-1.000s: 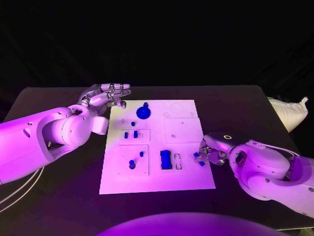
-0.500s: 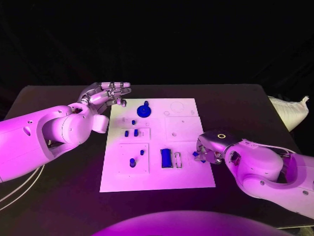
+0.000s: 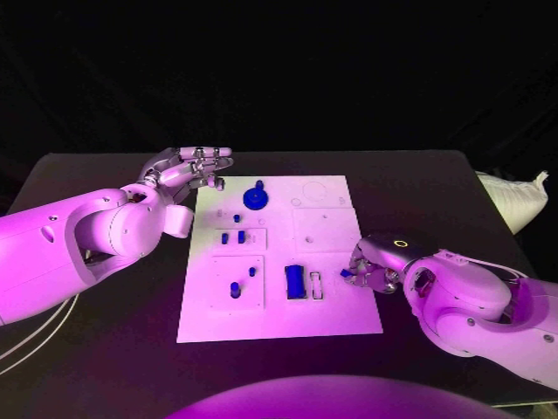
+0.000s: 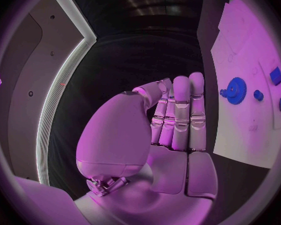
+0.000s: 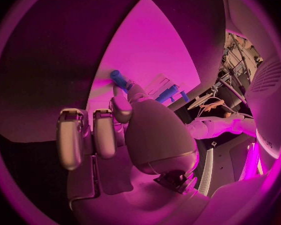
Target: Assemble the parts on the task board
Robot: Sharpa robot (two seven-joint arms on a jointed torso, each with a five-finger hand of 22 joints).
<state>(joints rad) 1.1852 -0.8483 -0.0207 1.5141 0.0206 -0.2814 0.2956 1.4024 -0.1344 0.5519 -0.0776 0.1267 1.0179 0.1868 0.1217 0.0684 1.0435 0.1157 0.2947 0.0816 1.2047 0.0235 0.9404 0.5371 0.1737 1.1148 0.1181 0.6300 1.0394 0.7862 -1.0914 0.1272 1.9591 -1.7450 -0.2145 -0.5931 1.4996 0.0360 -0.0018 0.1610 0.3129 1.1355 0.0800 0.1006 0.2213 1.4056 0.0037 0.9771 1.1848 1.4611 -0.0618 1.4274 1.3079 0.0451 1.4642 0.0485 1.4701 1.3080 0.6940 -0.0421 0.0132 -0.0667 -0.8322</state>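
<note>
The white task board (image 3: 335, 319) lies mid-table. On it are a blue gear (image 3: 256, 198), several small blue pegs (image 3: 233, 236) and a blue rectangular block (image 3: 295, 281) beside a narrow slot (image 3: 315, 285). My right hand (image 3: 380, 272) hovers at the board's right edge and pinches a small blue part (image 3: 349, 273) between thumb and a finger. The right wrist view shows that part (image 5: 118, 78) at the tips of the right hand (image 5: 115, 135), over the board (image 5: 147, 55). My left hand (image 3: 190, 166) floats off the board's far left corner, holding nothing. Its fingers (image 4: 181, 112) are straight, with the gear (image 4: 236, 90) beyond.
A white bag (image 3: 513, 199) lies off the table's right edge. Pale cables (image 3: 14, 353) hang near the front left corner. Black table (image 3: 430, 188) stretches bare on both sides of the board.
My right hand has stayed at the board's right edge with the small blue part still pinched. The left hand and the parts on the board have stayed put.
</note>
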